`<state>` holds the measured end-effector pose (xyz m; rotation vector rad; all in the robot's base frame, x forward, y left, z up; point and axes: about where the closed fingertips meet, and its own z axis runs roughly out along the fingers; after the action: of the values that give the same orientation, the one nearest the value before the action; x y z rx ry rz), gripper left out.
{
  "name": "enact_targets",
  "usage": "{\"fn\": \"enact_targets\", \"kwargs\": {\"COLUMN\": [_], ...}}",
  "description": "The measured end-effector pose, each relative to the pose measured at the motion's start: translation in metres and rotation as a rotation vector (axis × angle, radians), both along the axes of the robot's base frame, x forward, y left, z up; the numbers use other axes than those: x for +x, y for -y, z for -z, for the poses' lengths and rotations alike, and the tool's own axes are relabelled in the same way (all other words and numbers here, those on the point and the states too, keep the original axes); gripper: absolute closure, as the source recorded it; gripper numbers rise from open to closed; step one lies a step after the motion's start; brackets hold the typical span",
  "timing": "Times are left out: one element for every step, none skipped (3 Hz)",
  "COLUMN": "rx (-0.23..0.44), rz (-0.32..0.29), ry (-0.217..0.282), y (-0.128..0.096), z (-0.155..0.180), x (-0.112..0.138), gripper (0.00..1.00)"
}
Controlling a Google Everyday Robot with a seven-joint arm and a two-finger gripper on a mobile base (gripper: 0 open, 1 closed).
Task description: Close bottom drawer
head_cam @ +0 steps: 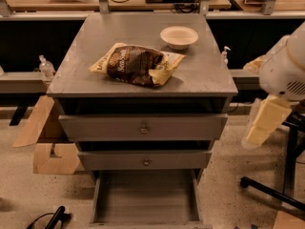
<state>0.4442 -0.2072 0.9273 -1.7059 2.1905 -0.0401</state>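
The bottom drawer (145, 197) of the grey cabinet (143, 80) stands pulled out towards the camera, its plain grey tray interior showing. Its front panel is cut off by the lower frame edge, so the knob is hidden. The two wider drawer fronts above it, each with a small knob (144, 128), are shut. My gripper (264, 123) shows as a pale cream part hanging below the white arm housing (286, 66) to the right of the cabinet. It is higher than the upper drawer fronts and apart from the cabinet.
A brown and yellow snack bag (136, 65) and a cream bowl (178, 36) lie on the cabinet top. Cardboard pieces (45, 142) lean at the left. A black chair base (271, 190) stands on the floor at the right. A black object (50, 218) lies at the lower left.
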Motion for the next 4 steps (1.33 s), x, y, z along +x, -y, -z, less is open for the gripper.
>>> {"fn": "enact_targets", "kwargs": {"rx": [0.021, -0.002, -0.012, -0.01], "rz": [-0.024, -0.045, -0.079, -0.075], "ry": [0.01, 0.021, 0.056, 0.053], "y": [-0.003, -0.004, -0.014, -0.014], "z": [0.062, 0.131, 0.208, 0.213], "x": [-0.009, -0.012, 0.001, 0.0], "gripper": [0.0, 0.0, 0.0, 0.0]}}
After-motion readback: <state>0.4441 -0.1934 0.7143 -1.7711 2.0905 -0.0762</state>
